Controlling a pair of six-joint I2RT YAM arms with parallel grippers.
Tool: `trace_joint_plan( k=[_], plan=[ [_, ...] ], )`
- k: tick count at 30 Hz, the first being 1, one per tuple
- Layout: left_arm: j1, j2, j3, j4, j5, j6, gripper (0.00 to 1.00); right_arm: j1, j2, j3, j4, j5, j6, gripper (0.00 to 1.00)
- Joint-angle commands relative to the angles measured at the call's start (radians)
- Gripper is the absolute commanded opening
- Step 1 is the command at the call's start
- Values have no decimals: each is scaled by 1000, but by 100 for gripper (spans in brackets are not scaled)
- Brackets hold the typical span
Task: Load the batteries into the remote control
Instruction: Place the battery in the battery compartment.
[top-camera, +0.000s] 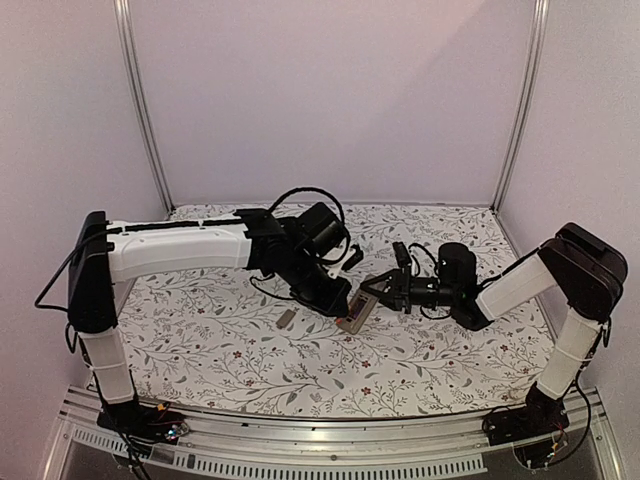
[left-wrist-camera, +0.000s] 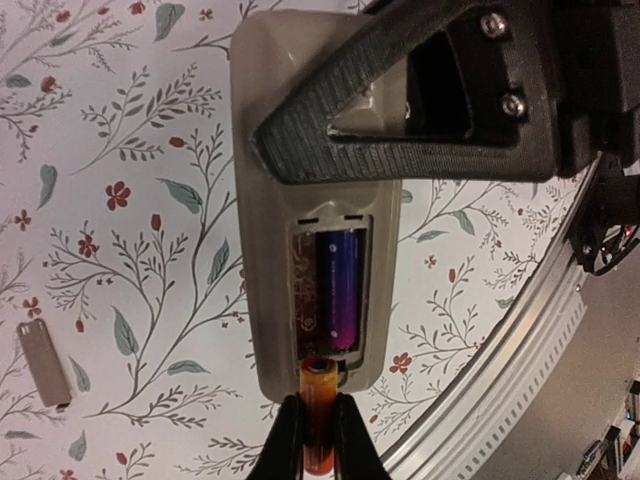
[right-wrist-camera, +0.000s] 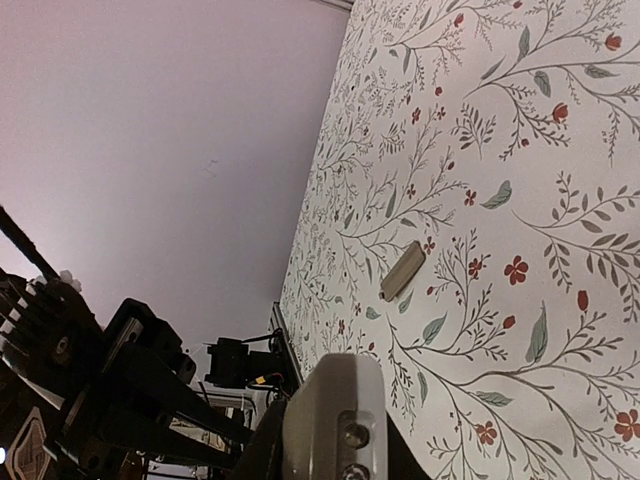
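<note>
The remote control (left-wrist-camera: 265, 250) fills the centre of the left wrist view, back up and compartment uncovered. The right end effector (right-wrist-camera: 330, 455) is clamped on its upper end, probably to brace it against a push. The dark battery (left-wrist-camera: 338, 290) sits in the right-hand slot. The left end effector (left-wrist-camera: 318, 450) pinches the orange battery (left-wrist-camera: 318, 395) lengthwise at the compartment's lower edge, seemingly lined up for the empty left slot. The grey cover (left-wrist-camera: 45, 362) lies apart on the table (left-wrist-camera: 130, 230), lower left.

Left fingers (left-wrist-camera: 287, 442) pinch the orange battery (left-wrist-camera: 319, 400) at the remote's (left-wrist-camera: 263, 250) open compartment.
</note>
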Motion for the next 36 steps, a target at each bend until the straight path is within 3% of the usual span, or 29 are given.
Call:
trace_joint_plan(
  k=[1,36],
  plan=[
    [8,29,39,-42,-7,-44,0,23,44,32,105,18,65,0],
    [-4,141,176,-142,-120,-24,0,86,51,54,78,45,46,2]
  ],
)
